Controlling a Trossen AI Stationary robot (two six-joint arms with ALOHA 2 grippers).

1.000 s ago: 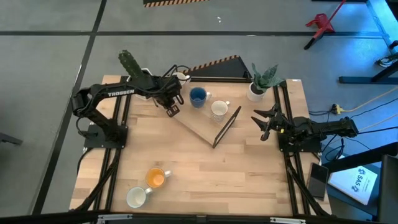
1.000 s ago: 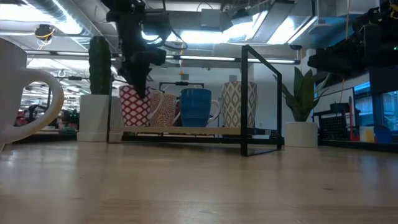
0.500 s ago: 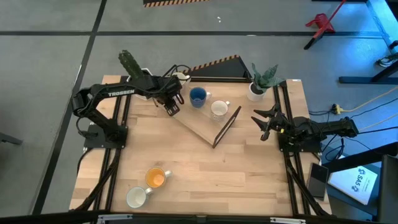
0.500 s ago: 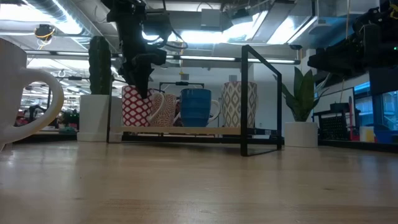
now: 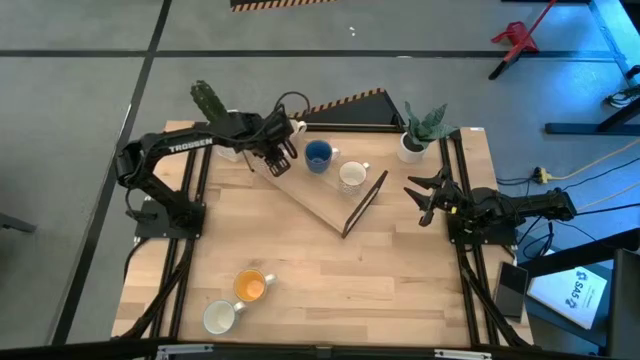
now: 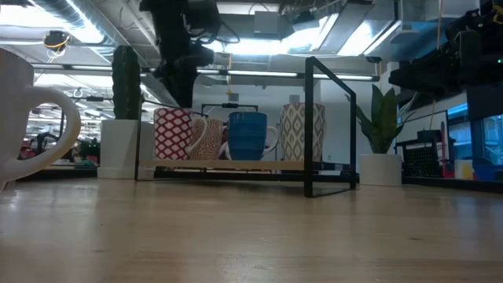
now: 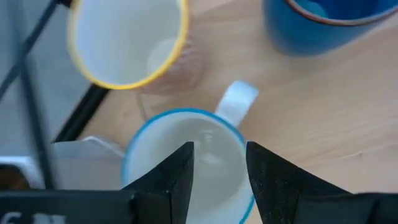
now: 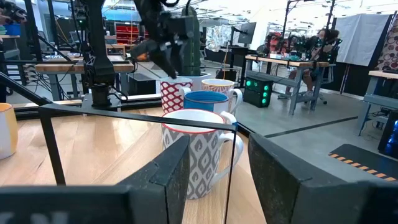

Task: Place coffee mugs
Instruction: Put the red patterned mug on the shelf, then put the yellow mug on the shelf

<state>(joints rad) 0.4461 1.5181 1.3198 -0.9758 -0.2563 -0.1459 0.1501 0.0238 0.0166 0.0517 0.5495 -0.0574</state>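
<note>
Several patterned coffee mugs stand in a row on the wooden board (image 5: 320,205) of a black-framed rack. They are a red-patterned one (image 6: 171,134), a brown-patterned one (image 6: 206,137), a dark blue one (image 5: 318,154) and a grey-patterned one (image 6: 302,132). My left gripper (image 5: 280,160) hangs open just above the red-patterned mug, whose blue rim (image 7: 186,155) shows below the fingers. An orange-inside mug (image 5: 250,286) and a white mug (image 5: 220,317) stand near the table's front left. My right gripper (image 5: 425,200) waits open at the right of the rack.
A cactus in a white pot (image 5: 208,100) stands at the far left corner. A leafy plant in a white pot (image 5: 415,140) stands at the far right. The rack's black wire frame (image 5: 365,205) rises beside the mugs. Bare wood lies in the table's middle.
My left gripper has risen off the red-patterned mug and drawn slightly toward the table's far edge. The mug stays upright on the board.
</note>
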